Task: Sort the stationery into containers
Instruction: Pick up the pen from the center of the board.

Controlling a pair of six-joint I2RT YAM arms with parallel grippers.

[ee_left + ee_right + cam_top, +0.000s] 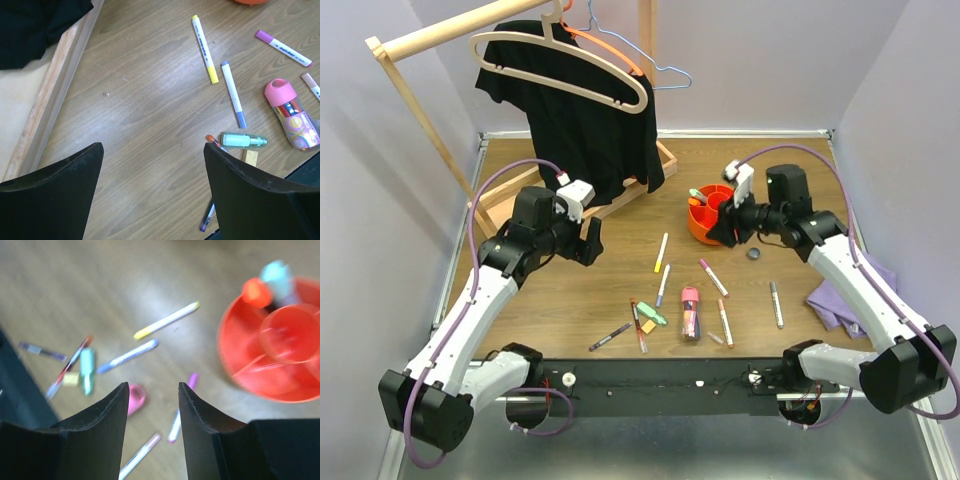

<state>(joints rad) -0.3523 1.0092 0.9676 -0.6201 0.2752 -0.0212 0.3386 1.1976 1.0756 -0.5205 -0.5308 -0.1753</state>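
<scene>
From above, the orange organiser (700, 230) sits right of centre on the bench (570, 300) with a few pieces in it, while slim pens (663, 284) and a stubby pink tube (690, 312) lie loose nearer the front edge. The left wrist view shows the left claw (152, 190) spread wide and empty over bare wood. The yellow-capped pen (205, 48) looks light, stiff and smooth, likely to roll, and best pinched mid-barrel. The blurred right wrist view shows the right claw (154, 415) parted narrowly, holding nothing, beside the organiser.

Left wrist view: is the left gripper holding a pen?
No, the left gripper is open, with only bare table showing in its gap.
</scene>
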